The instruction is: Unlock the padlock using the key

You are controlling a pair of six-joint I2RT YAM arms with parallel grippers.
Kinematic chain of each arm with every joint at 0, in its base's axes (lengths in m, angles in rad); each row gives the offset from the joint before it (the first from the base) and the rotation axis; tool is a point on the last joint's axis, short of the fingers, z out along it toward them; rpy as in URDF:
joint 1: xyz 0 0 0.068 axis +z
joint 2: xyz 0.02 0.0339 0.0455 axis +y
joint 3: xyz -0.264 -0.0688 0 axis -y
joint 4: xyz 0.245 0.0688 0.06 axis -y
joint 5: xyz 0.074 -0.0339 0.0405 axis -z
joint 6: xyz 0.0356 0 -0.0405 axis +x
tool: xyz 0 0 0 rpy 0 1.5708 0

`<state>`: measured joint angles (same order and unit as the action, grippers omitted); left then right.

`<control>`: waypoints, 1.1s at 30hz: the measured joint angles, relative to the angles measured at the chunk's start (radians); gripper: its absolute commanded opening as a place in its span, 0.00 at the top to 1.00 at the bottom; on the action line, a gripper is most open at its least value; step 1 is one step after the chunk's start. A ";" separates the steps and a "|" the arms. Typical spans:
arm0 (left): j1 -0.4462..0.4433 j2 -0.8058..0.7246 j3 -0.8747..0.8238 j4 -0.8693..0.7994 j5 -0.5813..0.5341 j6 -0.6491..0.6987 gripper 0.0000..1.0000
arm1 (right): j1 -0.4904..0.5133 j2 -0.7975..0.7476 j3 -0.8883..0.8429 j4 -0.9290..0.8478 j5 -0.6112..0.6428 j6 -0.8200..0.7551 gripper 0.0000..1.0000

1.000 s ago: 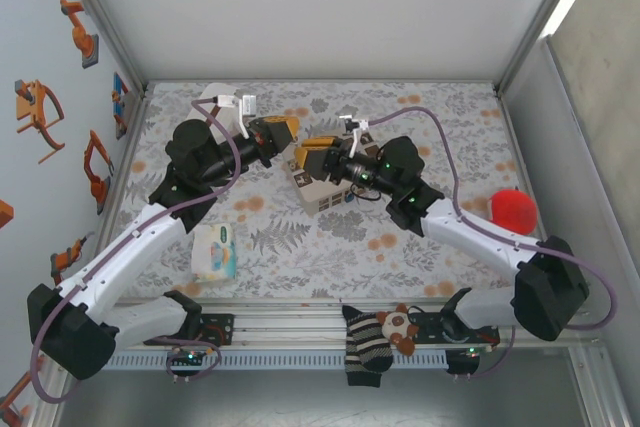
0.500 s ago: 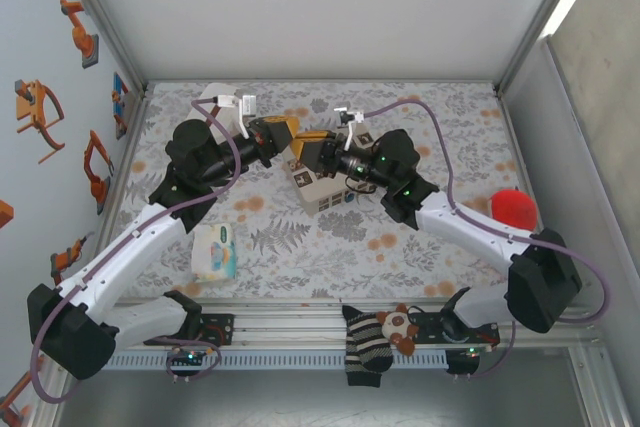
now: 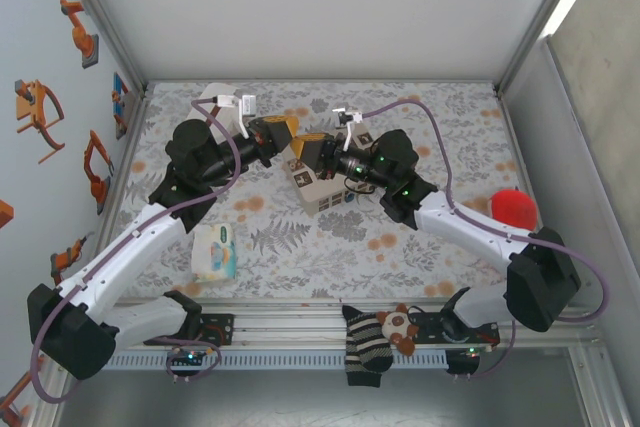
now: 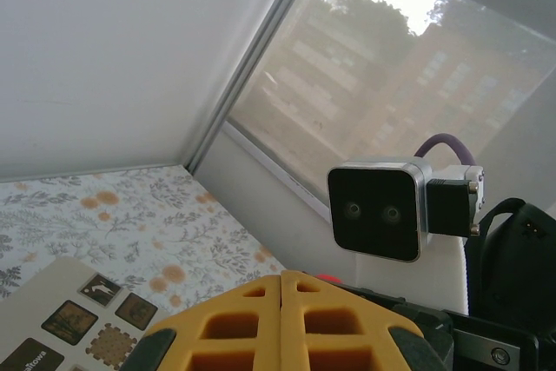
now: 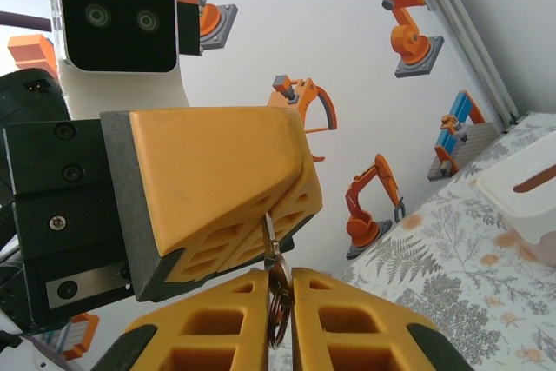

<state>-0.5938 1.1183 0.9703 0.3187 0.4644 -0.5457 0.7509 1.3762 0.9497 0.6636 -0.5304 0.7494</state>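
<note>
My left gripper [image 3: 285, 133] and right gripper [image 3: 303, 152] meet tip to tip above the beige box [image 3: 322, 190]. In the right wrist view a thin metal key [image 5: 268, 236] sticks out of the seam between the left gripper's yellow fingers [image 5: 217, 171]. Its ring end is between the pads of my right gripper [image 5: 278, 271], which is still closing. Seen from the left wrist, my left gripper [image 4: 287, 277] is fully shut, with the pads touching. The padlock is hidden.
The beige box with dark squares [image 4: 78, 319] lies under both grippers. A tissue pack [image 3: 214, 251] lies near the left arm and a red ball [image 3: 513, 209] at the right edge. A striped sock and plush toy [image 3: 375, 339] hang on the front rail.
The right arm has barely moved, and its jaws are closing from half open onto the key's ring end. The left arm has stayed still.
</note>
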 measured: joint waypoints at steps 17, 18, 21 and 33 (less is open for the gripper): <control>0.018 -0.054 -0.011 -0.029 -0.022 0.000 0.44 | 0.001 -0.039 -0.013 -0.055 0.047 -0.032 1.00; 0.023 -0.068 -0.011 -0.043 -0.030 0.003 0.42 | 0.001 -0.050 -0.017 -0.077 0.057 -0.043 1.00; 0.037 -0.121 -0.011 -0.091 -0.060 0.020 0.36 | 0.001 -0.084 -0.021 -0.163 0.094 -0.086 1.00; 0.037 -0.231 -0.045 -0.299 -0.143 0.084 0.25 | -0.040 -0.290 -0.021 -0.633 0.344 -0.285 1.00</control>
<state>-0.5571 0.8875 0.9253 0.0200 0.3218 -0.4614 0.7109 1.0866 0.9287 0.0303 -0.1864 0.4648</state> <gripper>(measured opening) 0.741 0.048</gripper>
